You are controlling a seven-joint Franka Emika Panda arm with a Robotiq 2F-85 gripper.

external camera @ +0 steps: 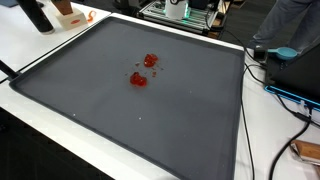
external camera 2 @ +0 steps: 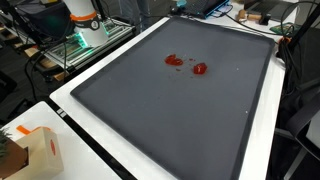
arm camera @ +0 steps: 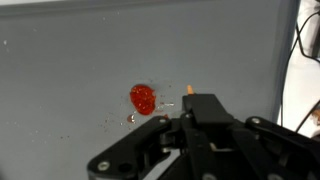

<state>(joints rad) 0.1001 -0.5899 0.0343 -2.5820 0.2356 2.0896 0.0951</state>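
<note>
Counting two red blobs (external camera: 138, 79) (external camera 2: 200, 69) sitting near the middle of the one gray mat (external camera: 200, 120), just beside each other in both exterior views. Only catching one red blob (arm camera: 143, 98) in the wrist view, lying on the mat just beside the gripper (arm camera: 203, 110). Honestly not managing to tell whether spread or pressed together. Also spotting one white counter (external camera: 275, 135) under the mat.

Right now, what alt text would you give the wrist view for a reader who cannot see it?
The black gripper, fingertips seemingly closed on something with an orange tip, hangs over a grey mat, close beside a small red piece lying on it. A dark cable runs along the white edge at the far right of the picture.
</note>
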